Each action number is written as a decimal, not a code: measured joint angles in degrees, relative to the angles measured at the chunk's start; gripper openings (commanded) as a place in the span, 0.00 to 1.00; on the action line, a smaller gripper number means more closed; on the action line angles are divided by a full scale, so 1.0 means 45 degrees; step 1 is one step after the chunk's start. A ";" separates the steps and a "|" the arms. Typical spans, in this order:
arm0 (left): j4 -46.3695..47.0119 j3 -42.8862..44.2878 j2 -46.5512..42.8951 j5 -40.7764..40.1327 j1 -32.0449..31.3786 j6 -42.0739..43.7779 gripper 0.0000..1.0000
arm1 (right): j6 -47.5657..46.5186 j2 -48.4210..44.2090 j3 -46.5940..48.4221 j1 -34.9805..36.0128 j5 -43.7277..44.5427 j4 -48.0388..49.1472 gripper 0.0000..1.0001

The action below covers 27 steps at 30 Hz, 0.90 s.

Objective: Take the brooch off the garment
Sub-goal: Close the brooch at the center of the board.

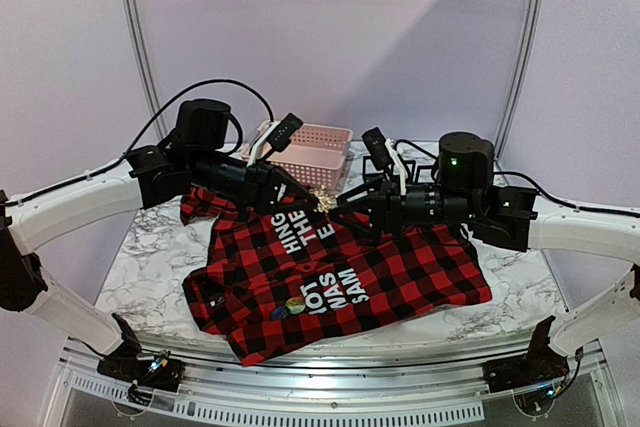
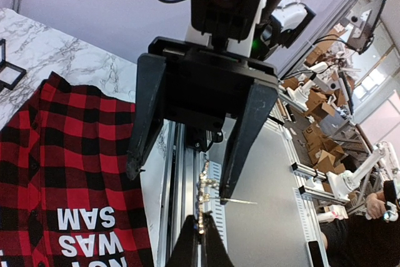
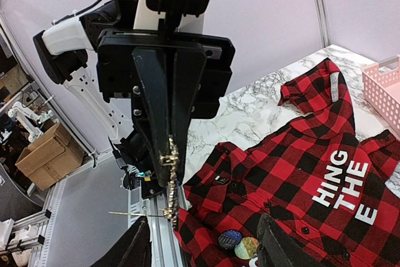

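Observation:
The red-and-black plaid garment (image 1: 400,267) with white lettering lies flat on the marble table; it also shows in the left wrist view (image 2: 56,154) and the right wrist view (image 3: 300,173). The gold jewelled brooch (image 1: 325,204) hangs in the air above the garment, its pin sticking out sideways. My left gripper (image 1: 312,199) is shut on the brooch (image 2: 204,201), as the right wrist view (image 3: 169,182) also shows. My right gripper (image 1: 347,209) faces it with jaws wide open on either side of the brooch, not touching it, its fingers (image 3: 281,242) spread apart.
A pink slatted basket (image 1: 310,152) stands at the back of the table behind the grippers. Two round badges (image 1: 290,307) sit on the garment's front near the lettering. The marble table (image 1: 150,257) ends in a metal rail at the near edge.

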 measured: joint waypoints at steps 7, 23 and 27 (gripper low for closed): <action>0.0000 0.0000 0.0039 0.0015 0.0005 0.0000 0.00 | 0.0010 0.0000 0.0019 0.0000 -0.0010 0.0170 0.54; -0.0024 0.0000 0.0039 0.0102 0.0015 0.0005 0.00 | 0.0233 0.0015 0.0015 0.0000 0.0223 0.0466 0.54; -0.0039 0.0000 0.0034 0.0112 0.0015 0.0015 0.00 | 0.0330 -0.0325 -0.0194 0.0000 0.0481 0.0525 0.54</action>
